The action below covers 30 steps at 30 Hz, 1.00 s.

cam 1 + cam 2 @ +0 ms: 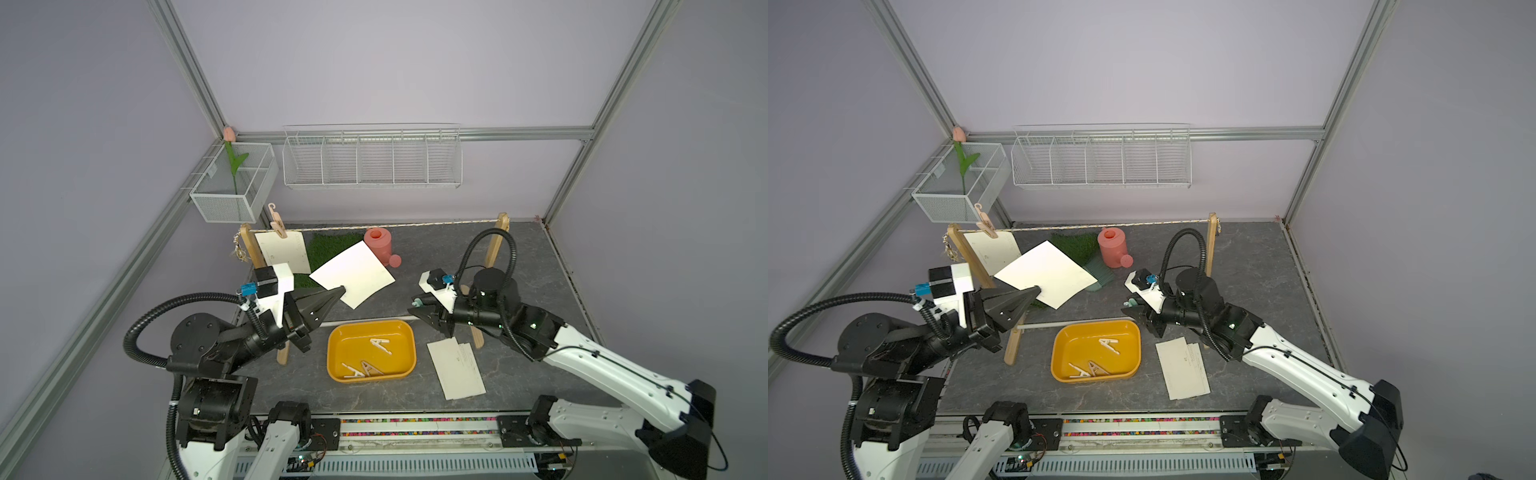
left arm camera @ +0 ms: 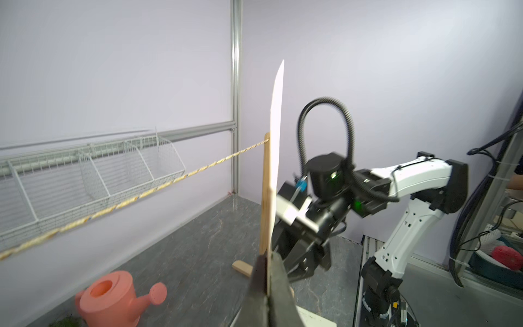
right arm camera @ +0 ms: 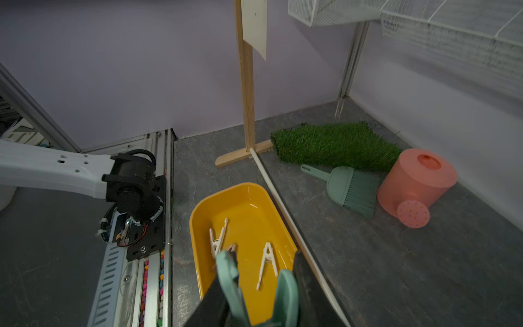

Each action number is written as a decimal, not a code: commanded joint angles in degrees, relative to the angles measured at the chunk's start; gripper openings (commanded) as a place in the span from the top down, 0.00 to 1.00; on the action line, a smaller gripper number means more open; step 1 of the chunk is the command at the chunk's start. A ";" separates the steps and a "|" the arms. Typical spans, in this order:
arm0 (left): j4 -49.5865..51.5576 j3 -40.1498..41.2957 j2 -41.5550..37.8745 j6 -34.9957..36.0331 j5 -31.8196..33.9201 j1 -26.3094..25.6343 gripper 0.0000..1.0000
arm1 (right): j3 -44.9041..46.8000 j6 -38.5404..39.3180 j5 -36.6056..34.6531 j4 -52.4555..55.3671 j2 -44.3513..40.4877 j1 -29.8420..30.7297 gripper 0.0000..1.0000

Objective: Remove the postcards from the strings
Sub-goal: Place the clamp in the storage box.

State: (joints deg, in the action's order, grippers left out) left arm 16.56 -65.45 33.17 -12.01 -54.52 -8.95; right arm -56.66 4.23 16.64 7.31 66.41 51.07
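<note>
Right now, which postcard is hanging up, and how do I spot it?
Follow the twine across the table to the wooden post beside the mesh basket with a tulip. The hanging postcard dangles there under a peach clothespin. It alone is clipped up: another card is in the left gripper, a stack lies flat by the yellow tray.

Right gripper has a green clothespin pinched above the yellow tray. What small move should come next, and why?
Probably lower the right gripper to the yellow tray, then let the green clothespin go. In the right wrist view it hangs directly over the yellow tray, where three clothespins already lie, so it seems meant to go there.
</note>
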 commanded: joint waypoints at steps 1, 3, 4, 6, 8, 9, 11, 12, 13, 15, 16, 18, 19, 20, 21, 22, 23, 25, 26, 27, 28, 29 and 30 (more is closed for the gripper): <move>-2.15 -3.66 -0.50 -3.23 -2.56 -0.75 1.00 | 0.71 -3.59 0.37 -6.85 6.21 1.76 0.68; -2.33 -4.53 -1.30 -3.90 -2.05 -1.30 1.00 | -0.85 -3.81 0.84 -8.12 11.63 3.29 0.68; -2.06 -4.91 -1.81 -4.18 -1.43 -1.65 1.00 | -2.03 -3.96 1.25 -8.72 14.33 4.21 0.67; -1.27 -5.34 -2.85 -3.79 -0.01 -2.41 1.00 | -3.98 -4.84 2.29 -10.81 19.35 5.59 0.68; -0.59 -5.25 -4.19 -3.44 1.70 -2.97 1.00 | -5.82 -6.06 3.17 -13.02 24.50 6.89 0.68; -0.14 -5.17 -4.70 -3.18 2.57 -3.23 1.00 | -6.26 -6.96 4.07 -14.59 26.83 7.36 0.68; 0.31 -4.55 -5.78 -2.83 3.77 -3.51 1.00 | -7.56 -8.79 5.79 -17.88 32.01 8.58 0.67; 0.42 -4.22 -6.00 -2.97 3.94 -3.57 1.00 | -8.54 -9.40 6.35 -18.74 34.15 9.14 0.67; 0.41 -3.88 -6.13 -2.77 4.12 -3.82 1.00 | -9.95 -9.81 7.02 -19.16 36.81 9.66 0.66; 0.56 -3.16 -6.36 -2.71 4.49 -4.59 1.00 | -12.68 -10.60 7.75 -19.51 40.88 10.60 0.67; 0.54 -2.87 -6.44 -2.62 4.75 -4.99 1.00 | -13.96 -10.87 7.81 -19.50 42.63 10.90 0.66; 0.58 -2.58 -6.45 -2.64 5.08 -5.54 1.00 | -15.51 -11.47 7.45 -19.64 44.89 11.15 0.64; 0.67 -2.43 -6.52 -2.52 5.13 -5.77 1.00 | -16.11 -11.75 6.86 -19.65 45.72 11.13 0.62; 0.83 -2.23 -6.54 -2.53 5.20 -5.90 1.00 | -16.44 -11.71 6.12 -19.41 46.27 11.09 0.60; 0.95 -2.14 -6.73 -2.42 5.26 -5.96 1.00 | -16.71 -11.53 5.66 -19.19 46.55 11.15 0.59; 1.01 -1.95 -6.97 -2.32 5.26 -6.07 1.00 | -17.02 -11.44 5.22 -18.71 46.83 11.07 0.56; 1.04 -1.69 -7.23 -2.28 5.40 -6.07 1.00 | -17.12 -11.27 4.86 -18.33 46.92 10.92 0.51; 1.07 -1.27 -7.58 -2.57 5.81 -6.00 1.00 | -16.91 -11.28 4.76 -18.44 46.80 10.54 0.45; 1.03 -1.05 -7.84 -2.93 6.16 -6.06 1.00 | -16.57 -11.43 4.54 -18.73 46.64 10.35 0.43; 1.08 -0.91 -8.02 -3.10 6.34 -6.17 1.00 | -16.31 -11.64 4.62 -18.99 46.45 10.20 0.42; 0.94 -0.82 -8.15 -3.28 6.44 -6.33 1.00 | -15.89 -12.02 4.60 -19.53 46.00 9.86 0.41; 0.86 -0.86 -8.06 -3.44 6.49 -6.50 1.00 | -15.01 -12.67 4.75 -20.42 45.30 9.55 0.41; 0.75 -0.87 -7.96 -3.69 6.53 -6.65 1.00 | -14.00 -13.21 4.88 -21.12 44.41 9.11 0.41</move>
State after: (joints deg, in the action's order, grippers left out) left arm 17.23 -66.67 25.87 -14.63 -48.84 -15.09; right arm -72.25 -7.55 21.69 -11.11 113.54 61.25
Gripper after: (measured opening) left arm 0.047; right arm 0.589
